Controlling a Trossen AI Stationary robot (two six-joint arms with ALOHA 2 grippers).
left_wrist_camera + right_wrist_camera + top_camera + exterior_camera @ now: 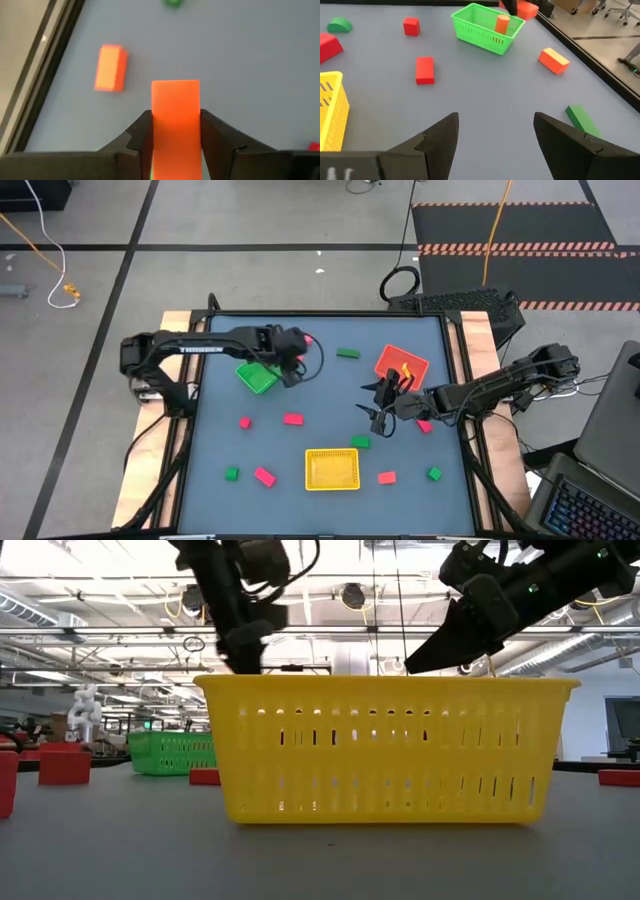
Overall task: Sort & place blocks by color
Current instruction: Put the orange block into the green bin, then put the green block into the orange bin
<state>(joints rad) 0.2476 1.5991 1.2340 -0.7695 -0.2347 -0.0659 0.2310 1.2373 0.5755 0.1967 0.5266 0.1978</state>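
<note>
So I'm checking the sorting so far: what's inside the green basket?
In the right wrist view the green basket holds one orange-pink block standing upright. Its mesh wall hides the floor, so anything lying flat inside can't be seen. The left gripper, shut on another orange block, is nearby.

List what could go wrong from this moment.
1. The left gripper holds an orange-pink block close to the green tray; released there, it lands in the wrong colour.
2. That tray already holds an orange piece, so a mis-sort may repeat.
3. The open right gripper hangs near the red tray and could nudge it.
</note>
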